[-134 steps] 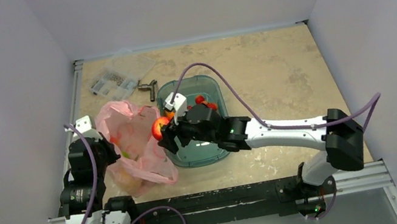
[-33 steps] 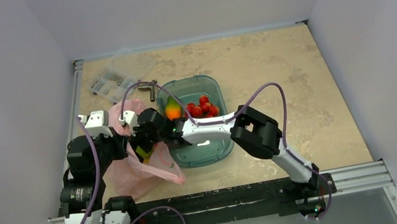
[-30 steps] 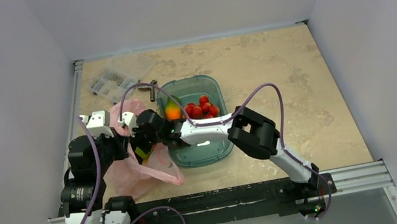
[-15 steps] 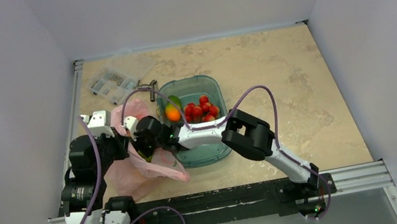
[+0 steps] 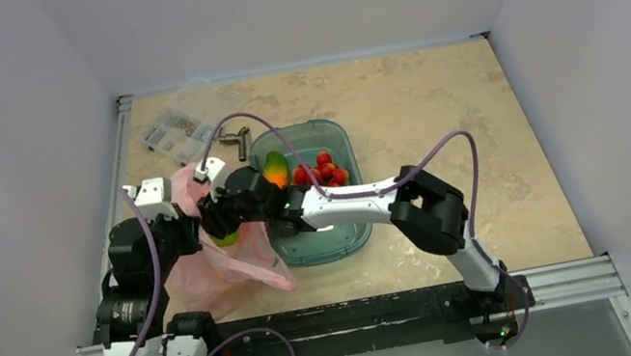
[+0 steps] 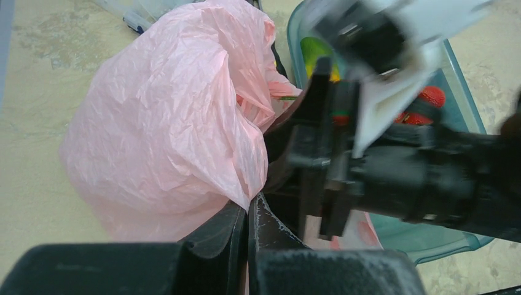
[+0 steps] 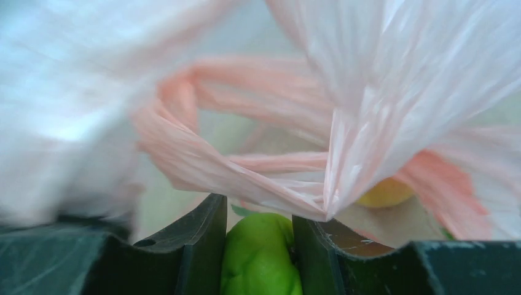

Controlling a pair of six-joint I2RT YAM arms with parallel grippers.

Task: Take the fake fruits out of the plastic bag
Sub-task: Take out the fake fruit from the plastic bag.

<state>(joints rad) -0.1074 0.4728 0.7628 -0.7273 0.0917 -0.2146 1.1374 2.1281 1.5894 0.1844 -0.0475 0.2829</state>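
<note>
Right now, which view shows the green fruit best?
Right wrist: the green fruit sits close up between the right gripper's fingers. The top view shows only a green sliver at the bag. The left wrist view hides it.

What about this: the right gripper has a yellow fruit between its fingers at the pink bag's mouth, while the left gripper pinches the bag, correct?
No: the right wrist view shows a green fruit, not yellow, between the fingers of the right gripper. The left gripper does pinch the pink bag.
</note>
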